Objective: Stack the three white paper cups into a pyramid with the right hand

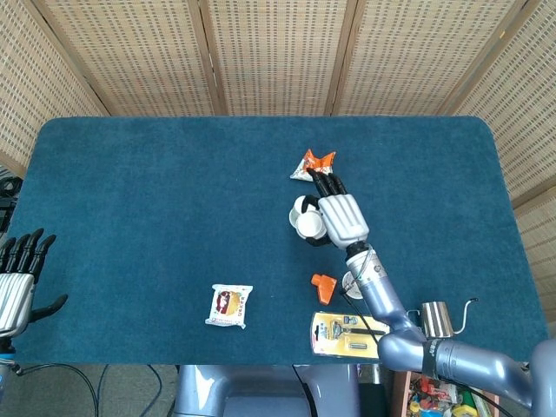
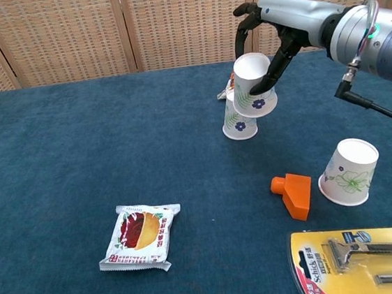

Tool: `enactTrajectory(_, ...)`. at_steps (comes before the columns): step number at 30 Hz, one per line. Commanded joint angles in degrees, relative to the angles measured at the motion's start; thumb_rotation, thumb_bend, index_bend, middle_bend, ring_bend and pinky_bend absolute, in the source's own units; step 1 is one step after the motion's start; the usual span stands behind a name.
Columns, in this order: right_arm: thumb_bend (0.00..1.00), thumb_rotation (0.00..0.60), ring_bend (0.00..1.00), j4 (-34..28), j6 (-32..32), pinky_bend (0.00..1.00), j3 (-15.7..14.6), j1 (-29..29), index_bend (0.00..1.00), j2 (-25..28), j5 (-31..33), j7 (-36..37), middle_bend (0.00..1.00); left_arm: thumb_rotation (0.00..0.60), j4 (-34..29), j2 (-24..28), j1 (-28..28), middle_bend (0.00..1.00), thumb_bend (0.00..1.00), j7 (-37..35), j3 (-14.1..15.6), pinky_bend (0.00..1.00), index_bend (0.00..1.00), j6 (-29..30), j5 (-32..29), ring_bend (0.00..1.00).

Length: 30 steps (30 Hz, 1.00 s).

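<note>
My right hand (image 1: 341, 217) (image 2: 279, 20) grips one white paper cup (image 1: 309, 224) (image 2: 255, 84) upside down and slightly tilted, in the air. The cup hangs just above and in front of a second inverted cup (image 1: 301, 206) (image 2: 238, 122) standing on the blue cloth. I cannot tell whether the two touch. The third cup (image 2: 349, 173) stands inverted nearer to me on the right. In the head view that third cup (image 1: 351, 281) is mostly hidden behind my forearm. My left hand (image 1: 17, 280) rests at the table's left edge, fingers spread, holding nothing.
A snack packet (image 1: 228, 306) (image 2: 141, 237) lies front left. An orange plastic piece (image 1: 323, 287) (image 2: 293, 194) and a razor blister pack (image 1: 347, 334) (image 2: 362, 259) lie near the front edge. An orange wrapper (image 1: 314, 165) lies beyond the cups. A metal pitcher (image 1: 437, 319) stands front right.
</note>
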Motion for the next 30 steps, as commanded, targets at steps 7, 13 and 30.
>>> enactTrajectory(7,0.01,0.600,0.00,8.86,-3.30,0.00,0.41,1.19,0.52,0.23,4.10,3.61,0.02,0.600,0.28,-0.50,-0.28,0.00,0.20,0.85,0.00,0.00,0.00,-0.58,-0.36,0.00)
enactTrajectory(13,0.01,0.600,0.00,12.00,-4.14,0.00,-0.35,0.97,0.52,0.09,5.32,5.36,0.02,0.600,0.42,-0.85,-0.65,0.00,0.20,1.48,0.16,0.00,0.00,-1.38,-0.50,0.00)
enactTrajectory(30,0.01,0.600,0.00,18.27,-5.92,0.00,1.24,2.20,0.52,-5.28,12.68,10.73,0.02,0.600,0.45,-1.24,-1.01,0.00,0.20,2.28,0.66,0.00,0.00,-1.95,-0.06,0.00)
